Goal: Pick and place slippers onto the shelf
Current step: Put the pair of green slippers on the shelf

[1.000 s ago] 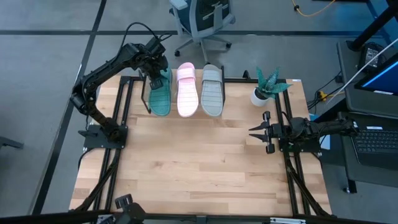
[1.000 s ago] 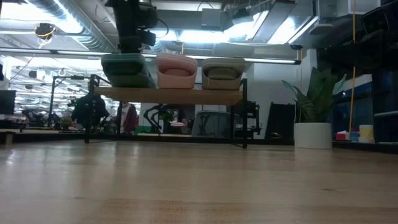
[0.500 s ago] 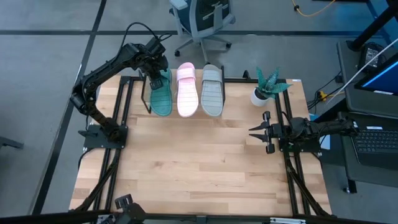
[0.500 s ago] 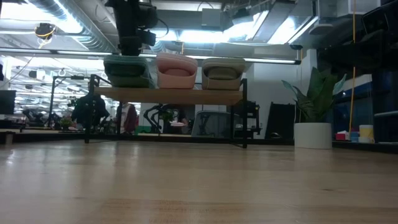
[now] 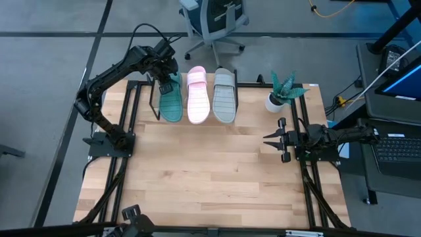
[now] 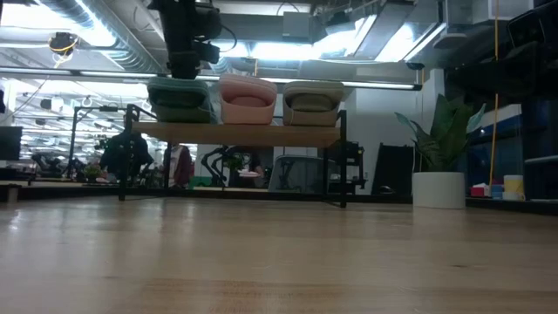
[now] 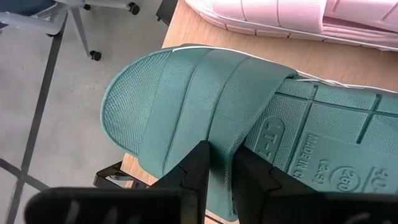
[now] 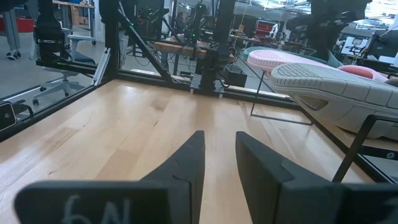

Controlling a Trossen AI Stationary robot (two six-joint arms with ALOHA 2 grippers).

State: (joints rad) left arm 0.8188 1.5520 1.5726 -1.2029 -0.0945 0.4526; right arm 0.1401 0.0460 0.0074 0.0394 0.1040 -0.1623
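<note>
Three slippers lie side by side on the shelf [image 6: 235, 133] at the table's far edge: teal [image 5: 170, 103], pale pink [image 5: 198, 99] and grey [image 5: 224, 97], all strap side up with their soles on the plank. My left gripper [image 5: 170, 78] is above the teal slipper's far end and slightly open around its strap; its wrist view shows that slipper [image 7: 205, 106] close up beside the pink one [image 7: 292, 15]. My right gripper [image 5: 266, 139] waits near the table's right edge, well above the wood, with its fingers [image 8: 220, 140] slightly apart and nothing between them. My left gripper loosely straddles the teal slipper's wide strap at its heel-side edge [image 7: 231, 146] between the two fingers, coming from above and pointing down. The slipper lies level, with its sole on the shelf's plank top beside the pink slipper.
A potted plant [image 5: 281, 92] stands at the table's far right corner, just right of the shelf. An office chair [image 5: 214, 23] is beyond the far edge. The wide wooden tabletop [image 5: 210, 171] in front of the shelf is bare. A laptop [image 5: 398, 148] sits off to the right.
In the low view the teal slipper's near end has crept slightly toward the pink slipper and now sits more level on the shelf. My left gripper has opened slightly around its strap.
</note>
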